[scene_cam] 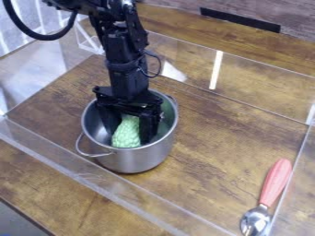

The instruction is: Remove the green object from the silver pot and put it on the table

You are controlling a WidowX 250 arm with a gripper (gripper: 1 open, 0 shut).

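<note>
Dark wood-grain tabletop (222, 129) with clear acrylic walls carries the silver pot (127, 152), and the pincer (129, 124) points down into its mouth with both fingers spread wide, gripping nothing as far as can be seen. Directly beneath and between those fingers lies the green object (127, 134), inside the pot, its long axis tilted from the pot's floor up toward the far rim, roughly across the line between the fingers. Well off to the pincer's side, near the tabletop's front corner, rests a red-handled spoon (268, 198).
</note>
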